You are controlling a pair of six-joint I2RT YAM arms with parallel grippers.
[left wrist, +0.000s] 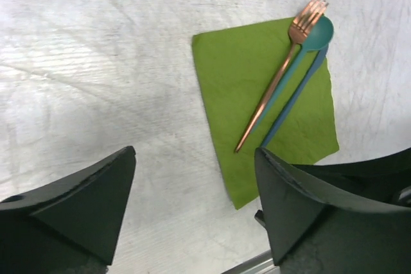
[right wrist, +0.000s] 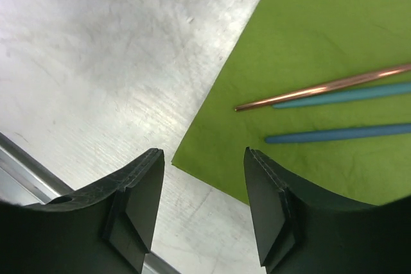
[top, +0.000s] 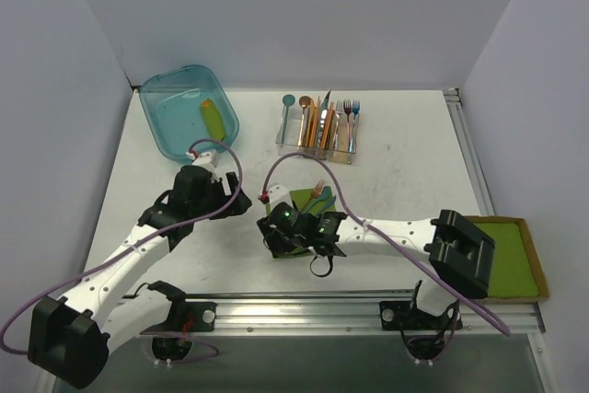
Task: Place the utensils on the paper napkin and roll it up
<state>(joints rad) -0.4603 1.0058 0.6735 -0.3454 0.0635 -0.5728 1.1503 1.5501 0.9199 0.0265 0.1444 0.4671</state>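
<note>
- Paper napkin (left wrist: 257,94): laid flat and unrolled on the bench (left wrist: 96,62), near the front middle.
- Utensils: copper fork (left wrist: 275,80) and teal spoon (left wrist: 319,33), lying close together on the napkin. Their heads overhang one corner and their handles run diagonally across the sheet. A further slim blue handle (right wrist: 334,134) is seen beside them; its head cannot be made out.
- Right pincer (right wrist: 202,171): fingers apart, nothing held, poised just over the napkin's near corner. The handle ends lie just ahead, their long axis roughly parallel to the line between the fingers.
- Left pincer (left wrist: 196,152): fingers wide apart, empty, held over bare bench on the napkin's left side.
- Judgement: the right arm is the nearer. The roll is probably best begun at that near corner and carried across the handles.
</note>
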